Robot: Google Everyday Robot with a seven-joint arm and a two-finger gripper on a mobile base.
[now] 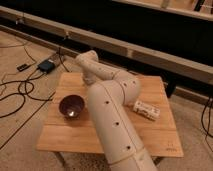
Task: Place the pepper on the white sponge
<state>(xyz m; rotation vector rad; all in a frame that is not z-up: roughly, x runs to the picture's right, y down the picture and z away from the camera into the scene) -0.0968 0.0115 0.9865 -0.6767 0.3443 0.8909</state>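
Observation:
My white arm (112,117) rises from the bottom of the camera view, bends at the elbow (126,86) and reaches back left over the wooden table (165,142). Its wrist (90,76) points down at the table's middle left. The gripper is at the end of that wrist, mostly hidden behind the arm. The pepper and the white sponge are hidden or out of view.
A dark bowl (71,106) stands on the left part of the table, close to the arm. A white labelled bottle (146,110) lies on its side at the right. Cables and a small box (46,65) lie on the floor to the left. A dark wall runs behind the table.

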